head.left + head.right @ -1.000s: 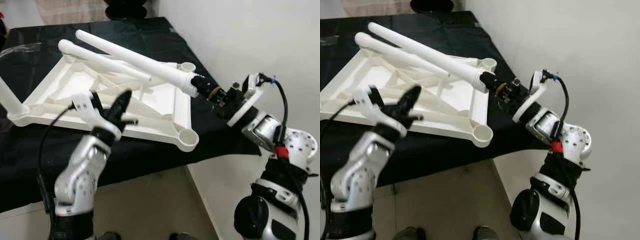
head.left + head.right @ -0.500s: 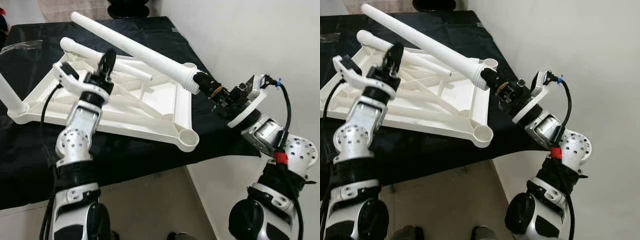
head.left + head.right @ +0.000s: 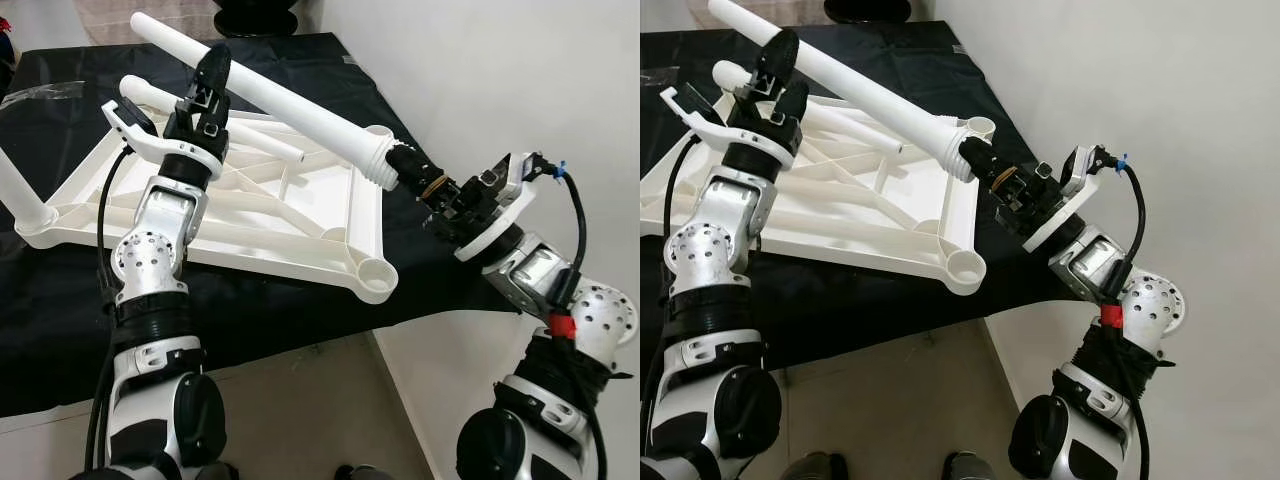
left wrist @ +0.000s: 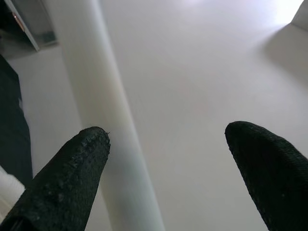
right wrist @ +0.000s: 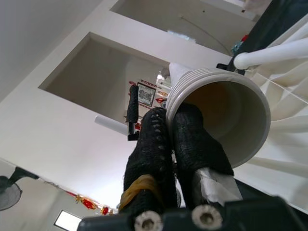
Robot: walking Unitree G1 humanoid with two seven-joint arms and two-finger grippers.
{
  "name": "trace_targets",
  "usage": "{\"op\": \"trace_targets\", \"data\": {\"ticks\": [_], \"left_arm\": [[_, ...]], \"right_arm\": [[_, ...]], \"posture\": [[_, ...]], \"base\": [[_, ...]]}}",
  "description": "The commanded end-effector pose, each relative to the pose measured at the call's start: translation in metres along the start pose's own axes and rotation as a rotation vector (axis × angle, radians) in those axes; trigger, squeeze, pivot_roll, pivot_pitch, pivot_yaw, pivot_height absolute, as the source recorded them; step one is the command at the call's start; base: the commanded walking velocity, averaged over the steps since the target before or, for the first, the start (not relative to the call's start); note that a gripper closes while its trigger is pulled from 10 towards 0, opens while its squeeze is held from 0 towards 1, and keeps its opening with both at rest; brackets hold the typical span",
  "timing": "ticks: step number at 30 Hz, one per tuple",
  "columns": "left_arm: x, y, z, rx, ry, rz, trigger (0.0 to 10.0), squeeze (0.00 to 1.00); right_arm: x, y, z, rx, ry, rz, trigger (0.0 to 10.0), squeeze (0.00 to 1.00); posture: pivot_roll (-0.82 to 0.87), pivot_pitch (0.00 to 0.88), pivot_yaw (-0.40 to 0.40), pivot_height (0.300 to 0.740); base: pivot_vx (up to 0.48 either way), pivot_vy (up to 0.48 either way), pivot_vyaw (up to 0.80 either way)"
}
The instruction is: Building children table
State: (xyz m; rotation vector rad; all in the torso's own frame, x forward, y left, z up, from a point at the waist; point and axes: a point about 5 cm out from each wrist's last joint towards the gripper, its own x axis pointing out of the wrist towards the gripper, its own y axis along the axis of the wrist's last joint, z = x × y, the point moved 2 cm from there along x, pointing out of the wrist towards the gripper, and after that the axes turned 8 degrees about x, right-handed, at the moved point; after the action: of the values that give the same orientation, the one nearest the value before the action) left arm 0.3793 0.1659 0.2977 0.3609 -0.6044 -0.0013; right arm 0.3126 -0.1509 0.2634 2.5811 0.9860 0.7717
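We see a black cloth (image 3: 300,300) spread across the upper and middle left of the frame, its front edge hanging down. Below it, along the lower middle, lies a beige tiled floor (image 3: 300,410). A plain white wall (image 3: 500,70) fills the right side, top to bottom. At the top edge, middle left, sits a dark rounded object (image 3: 255,15), too cropped to identify, with a pale patterned surface (image 3: 140,12) beside it. A strip of clear tape (image 3: 40,93) lies on the cloth at upper left.
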Motion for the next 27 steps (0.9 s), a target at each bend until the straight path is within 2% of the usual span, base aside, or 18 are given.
{"op": "trace_targets", "data": {"ticks": [1,8,21,27], "left_arm": [[0.003,0.005,-0.001,-0.038,-0.011,0.011,10.0,0.00],[0.005,0.008,-0.001,-0.063,-0.014,0.017,10.0,0.00],[0.003,-0.001,-0.006,-0.104,0.002,-0.014,10.0,0.00],[0.004,0.000,-0.006,-0.107,0.002,-0.012,10.0,0.00]], "right_arm": [[-0.002,-0.002,-0.007,-0.007,0.037,-0.010,0.0,0.00],[-0.002,-0.005,-0.010,-0.005,0.060,-0.020,0.0,0.00],[-0.002,-0.010,-0.020,-0.003,0.122,-0.043,0.0,0.00],[-0.003,-0.018,-0.021,-0.013,0.127,-0.092,0.0,0.00]], "posture": [[-0.11,0.129,-0.058,0.740],[-0.11,0.128,-0.057,0.740],[-0.11,0.128,-0.052,0.740],[-0.11,0.131,-0.052,0.740]], "base": [[0.000,0.000,0.00],[0.000,0.000,0.00],[0.000,0.000,0.00],[0.000,0.000,0.00]]}}
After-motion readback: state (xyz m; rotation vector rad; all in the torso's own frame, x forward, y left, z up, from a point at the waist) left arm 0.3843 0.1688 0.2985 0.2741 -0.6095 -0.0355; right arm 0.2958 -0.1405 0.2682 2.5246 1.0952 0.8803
